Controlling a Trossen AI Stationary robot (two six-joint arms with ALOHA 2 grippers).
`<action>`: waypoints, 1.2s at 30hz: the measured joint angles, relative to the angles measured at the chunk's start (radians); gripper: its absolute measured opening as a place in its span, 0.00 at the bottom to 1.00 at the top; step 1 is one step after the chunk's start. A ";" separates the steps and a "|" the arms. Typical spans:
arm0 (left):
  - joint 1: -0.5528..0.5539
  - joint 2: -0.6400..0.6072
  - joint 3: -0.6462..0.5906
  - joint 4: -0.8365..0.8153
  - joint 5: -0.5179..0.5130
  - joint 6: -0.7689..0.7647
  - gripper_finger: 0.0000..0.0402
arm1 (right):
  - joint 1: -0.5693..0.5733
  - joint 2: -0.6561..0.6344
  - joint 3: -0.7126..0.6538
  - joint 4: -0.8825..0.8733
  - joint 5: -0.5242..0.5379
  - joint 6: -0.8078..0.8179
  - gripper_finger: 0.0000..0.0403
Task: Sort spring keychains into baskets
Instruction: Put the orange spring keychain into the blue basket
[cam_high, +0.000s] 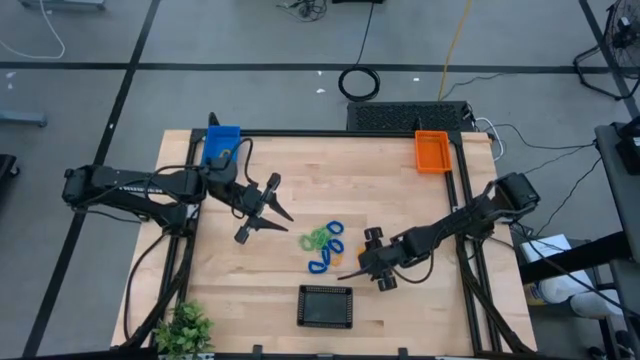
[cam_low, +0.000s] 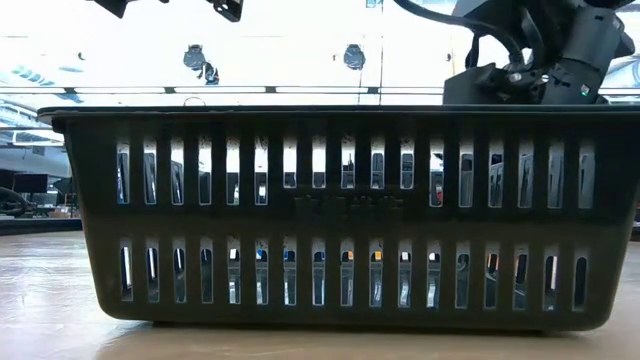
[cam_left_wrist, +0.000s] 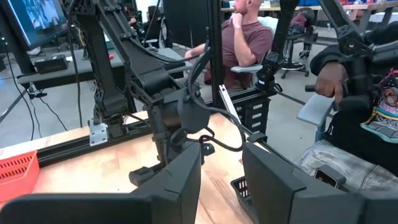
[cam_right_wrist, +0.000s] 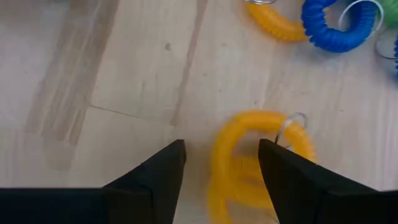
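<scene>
As the right end effector hangs low over the pale wooden table, its two dark fingers stand apart around a yellow coiled plastic spring keychain with a small metal ring, but they do not seem to press it yet. This coil looks light, soft and springy, so I judge it best to pinch across the thick coil body, not the thin ring. More keychains, blue and green, lie near the table's middle. The left end effector waits above the table, half open and empty.
</scene>
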 joint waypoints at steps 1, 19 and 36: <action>0.000 0.000 0.000 0.000 0.000 0.000 0.32 | 0.000 0.003 0.000 -0.002 0.000 0.000 0.48; 0.000 0.000 0.000 0.000 0.000 0.000 0.32 | -0.001 -0.035 -0.006 -0.027 -0.006 -0.001 0.24; 0.000 0.000 0.000 0.000 0.000 0.000 0.32 | -0.002 -0.035 -0.006 -0.025 -0.004 -0.017 0.07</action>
